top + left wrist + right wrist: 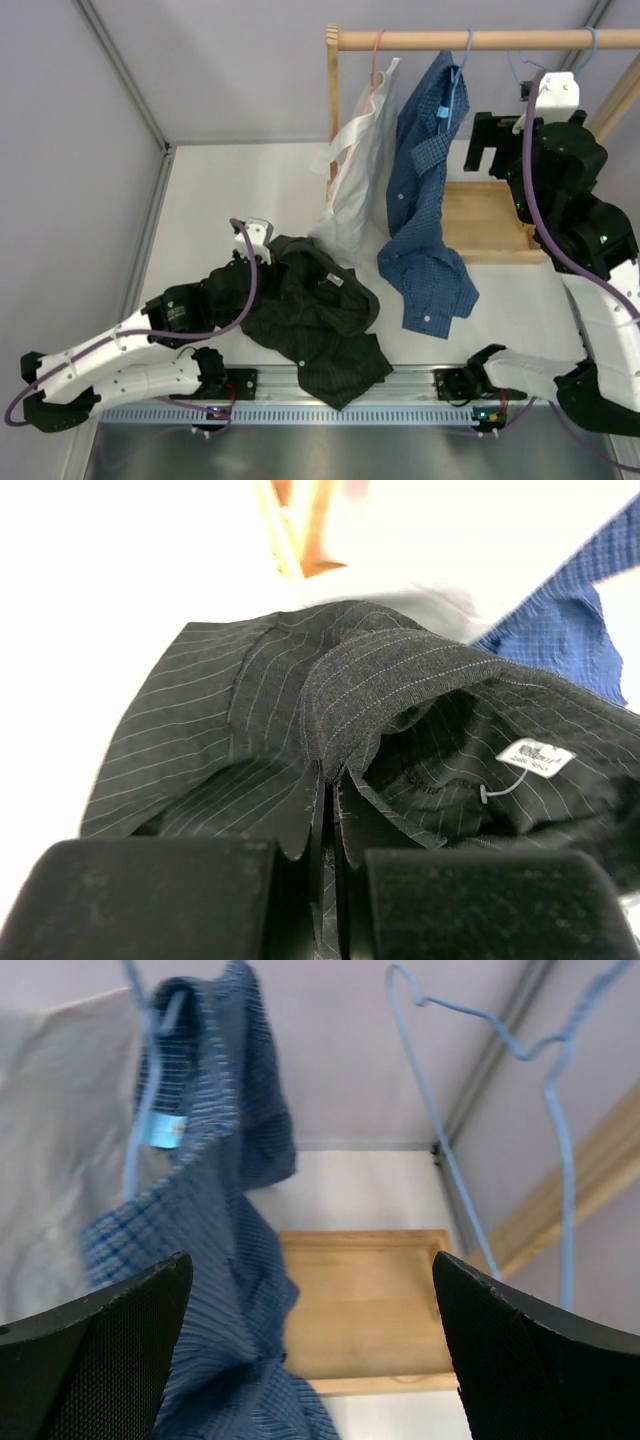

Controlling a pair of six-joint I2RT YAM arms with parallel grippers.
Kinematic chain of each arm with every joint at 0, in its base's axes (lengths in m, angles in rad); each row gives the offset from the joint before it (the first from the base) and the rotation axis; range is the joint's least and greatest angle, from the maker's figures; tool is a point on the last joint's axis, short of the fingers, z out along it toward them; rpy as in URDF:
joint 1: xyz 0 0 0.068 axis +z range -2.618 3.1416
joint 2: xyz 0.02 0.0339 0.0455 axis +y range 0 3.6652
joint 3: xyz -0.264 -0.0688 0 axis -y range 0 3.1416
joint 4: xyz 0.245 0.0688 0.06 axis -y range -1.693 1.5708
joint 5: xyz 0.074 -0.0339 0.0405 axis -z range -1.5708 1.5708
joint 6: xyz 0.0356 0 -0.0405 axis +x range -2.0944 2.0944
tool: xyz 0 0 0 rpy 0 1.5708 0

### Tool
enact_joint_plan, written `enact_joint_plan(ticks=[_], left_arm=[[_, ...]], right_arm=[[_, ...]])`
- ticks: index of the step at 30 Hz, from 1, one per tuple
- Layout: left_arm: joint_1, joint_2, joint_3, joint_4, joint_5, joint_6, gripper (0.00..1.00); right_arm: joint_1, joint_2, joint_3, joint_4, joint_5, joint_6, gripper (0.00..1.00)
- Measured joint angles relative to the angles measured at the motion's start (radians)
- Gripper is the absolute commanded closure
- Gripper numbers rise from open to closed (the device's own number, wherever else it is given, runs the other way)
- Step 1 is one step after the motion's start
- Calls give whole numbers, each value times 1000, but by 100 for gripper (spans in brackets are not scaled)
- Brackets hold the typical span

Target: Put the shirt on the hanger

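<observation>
Gripping step: left pincer (330,785) is clamped shut on the shirt (380,680) at the collar fold, with fabric pinched between its jaws. The shirt is not on the hanger (425,1110), so I judge the task is at an early stage.
Shirt place: dark crumpled heap on the surface (230,190), in front of the rack (480,40) and toward its left side, well below the rail. The collar opening and white label (535,758) face the left wrist camera.
Hanger place: thin light-blue wire, hooked on the rack's rail at the right end, nothing on it.
Right pincer (312,1265): jaws spread wide with nothing between them. It is raised at the right end of the rack, just under the rail. The hanger is near and ahead of it, not touching.
Shirt vs pincers: touching and held by the left one, well apart from the right one.
Next move (judgement): right pincer closes on the hanger wire and takes it off the rack, while the left lifts the collar clear of the heap so the neck opens for threading.
Risk: the grip is on one collar edge only, so the shirt may stay bunched.
Also on rack: blue checked shirt (425,200) and white shirt (355,165), both left of the hanger and not part of the task.
</observation>
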State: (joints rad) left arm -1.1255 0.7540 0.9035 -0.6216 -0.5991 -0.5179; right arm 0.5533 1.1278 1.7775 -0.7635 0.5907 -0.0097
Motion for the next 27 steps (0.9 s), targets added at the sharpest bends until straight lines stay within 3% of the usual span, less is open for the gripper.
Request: enact_joint_plan(ticks=[4,11,15,17,19,20,21,25,27], left_arm=[[0,0,30,-53,-51,-11,100],[0,-5,30,-131,-41,-11,100],[0,-32,19,-153,-33,-4,100],[0,-51,16,-163,-31,-3,100],[0,-63,16,-165,-30,-3,100],[0,-69,16,-165,-30,-2,100],[0,-75,16,-165,-31,-1,100],[0,-99,4,-165,-29,0,100],[0,-106,1,-167,-26,1,100]], right_arm=[[-120,-12,26,-58,34,-38,1],[-468,97,116,-136,94,-68,1],[-592,146,72,-180,-67,-71,1],[-612,154,47,-202,-193,-74,6],[-616,157,33,-212,-295,-70,32],[-620,158,27,-215,-342,-63,55],[-624,157,23,-217,-379,-60,65],[-638,141,-4,-210,-441,-31,63],[-640,131,-13,-211,-450,-31,69]])
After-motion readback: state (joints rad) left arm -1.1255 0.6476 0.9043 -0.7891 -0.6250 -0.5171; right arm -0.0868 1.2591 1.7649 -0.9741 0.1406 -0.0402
